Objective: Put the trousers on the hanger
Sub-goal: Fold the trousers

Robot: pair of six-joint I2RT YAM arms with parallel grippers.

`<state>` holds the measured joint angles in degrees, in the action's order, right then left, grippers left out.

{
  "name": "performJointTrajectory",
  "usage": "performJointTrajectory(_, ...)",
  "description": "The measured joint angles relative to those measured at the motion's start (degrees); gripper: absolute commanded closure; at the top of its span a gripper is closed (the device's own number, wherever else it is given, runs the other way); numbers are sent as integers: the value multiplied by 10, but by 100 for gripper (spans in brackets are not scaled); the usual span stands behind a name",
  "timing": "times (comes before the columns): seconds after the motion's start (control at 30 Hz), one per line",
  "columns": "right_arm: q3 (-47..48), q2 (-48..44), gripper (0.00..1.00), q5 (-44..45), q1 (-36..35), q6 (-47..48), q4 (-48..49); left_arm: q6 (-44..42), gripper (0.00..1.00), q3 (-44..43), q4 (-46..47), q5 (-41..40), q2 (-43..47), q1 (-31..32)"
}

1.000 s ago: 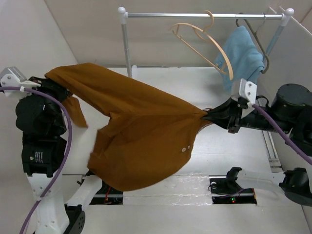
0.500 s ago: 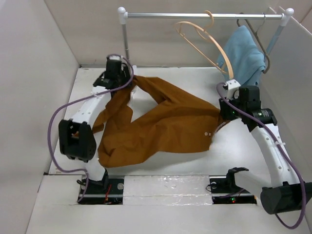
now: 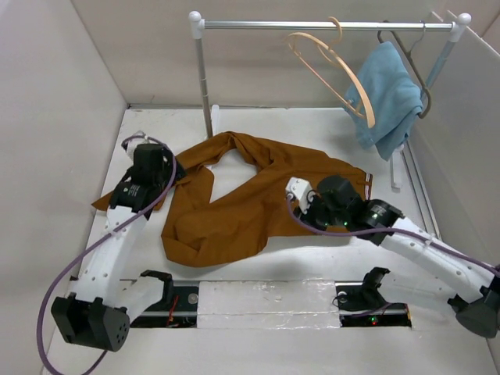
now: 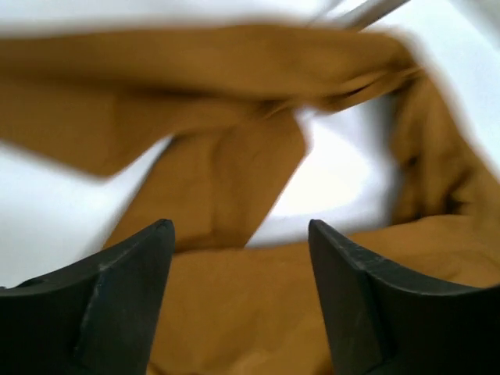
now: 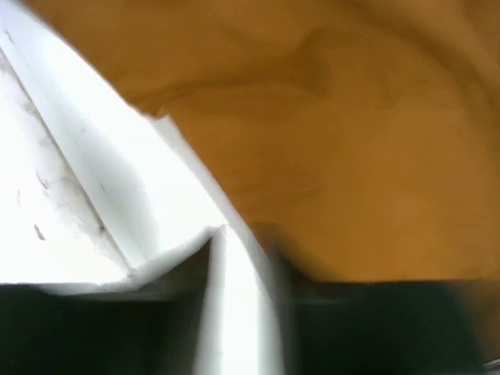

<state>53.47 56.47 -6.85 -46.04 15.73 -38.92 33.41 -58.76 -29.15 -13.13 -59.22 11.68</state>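
Both arms wear white shells between chunky black joint housings (image 3: 341,205), the left arm (image 3: 109,242) and the right arm (image 3: 426,250) alike. A purple cable (image 3: 336,232) trails along each. A small white block (image 3: 298,190) sits at each wrist. The left gripper (image 4: 241,234) has dark grey, matte fingers (image 4: 117,305), thick and wedge-shaped with bevelled inner edges.

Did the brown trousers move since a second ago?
Yes. The trousers dropped down: they were stretched high in the air, and now they lie crumpled on the table, just in front of the foot of the rail post.
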Motion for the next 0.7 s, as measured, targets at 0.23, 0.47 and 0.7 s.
performJointTrajectory(0.23,-41,39,10,22,-98,1,37,106,25,129,-67,45,-59,-15)
performJointTrajectory(0.47,-41,103,5,125,-107,-12,33,124,31,157,-30,43,-165,-15)
performJointTrajectory(0.7,-98,55,4,221,-38,-51,33,117,100,148,29,43,-236,-15)
